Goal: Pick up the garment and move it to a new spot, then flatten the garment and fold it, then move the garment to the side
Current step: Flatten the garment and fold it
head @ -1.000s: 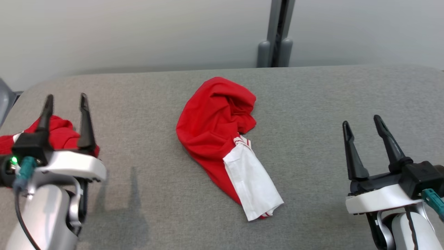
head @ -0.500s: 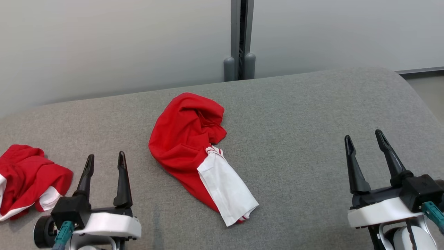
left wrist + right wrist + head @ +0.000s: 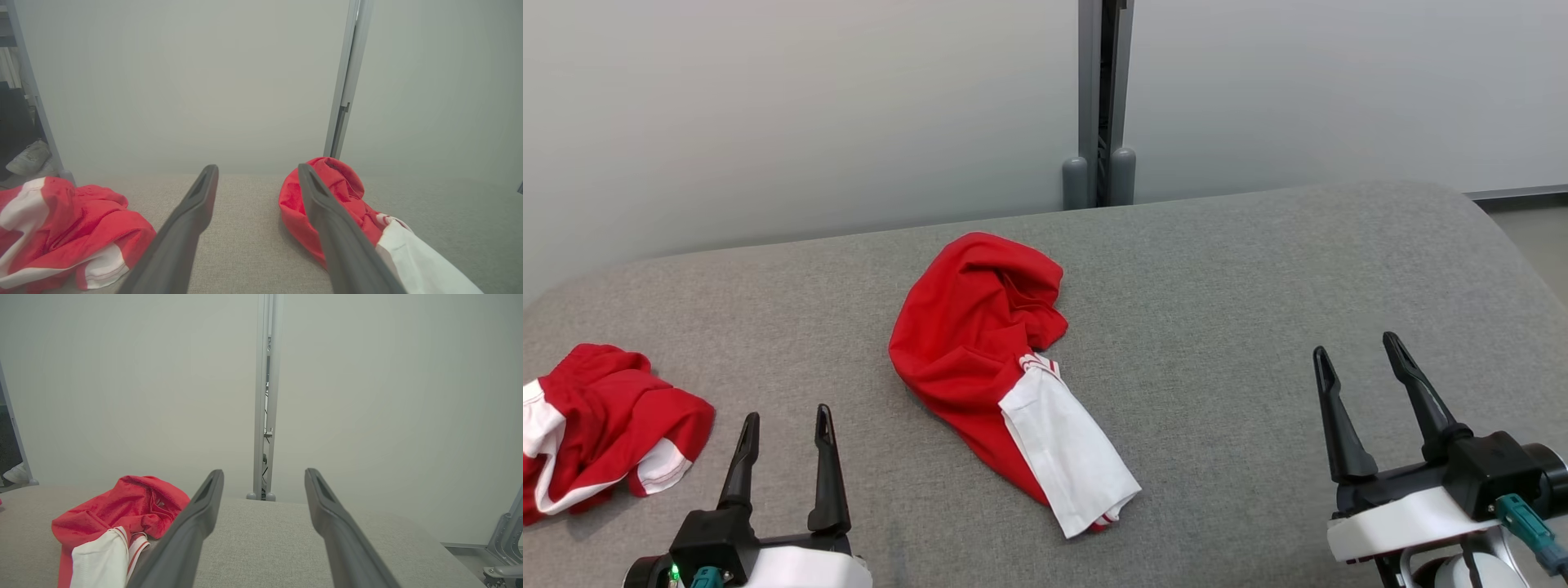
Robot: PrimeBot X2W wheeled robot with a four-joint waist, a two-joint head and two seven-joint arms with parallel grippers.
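- Since a second ago the head camera has swung, so the whole picture has shifted. Against the cloth, the left pincer then overlapped the smaller bundle and now stands clear of it, to its right.
- Over the same second the right pincer has kept its place at the lower right of the head frame.
- Both pincers are spread wide with nothing between their dark fingers, which point up the frame. Neither touches any cloth.
- The garment lies crumpled near the middle of the grey fabric tabletop. It is a red heap towards the far edge, with a white part trimmed in red stripes running down and right towards the near edge.
- It sits between the two pincers, nearer the left one and well apart from the right one.
- The smaller bundle, red with white bands, lies at the lower left of the head frame, by the tabletop's left edge and apart from the garment.
- Seen from the left wrist, the garment shows behind the right-hand finger, the bundle fills the lower left corner, and bare grey fabric lies between the fingers.
- From the right wrist, the garment lies at the lower left, outside the left-hand finger.
- A grey post stands behind the tabletop's far edge, upper centre in the head frame, against a pale wall.
- A white shoe shows at the left edge of the left wrist frame, beyond the tabletop.
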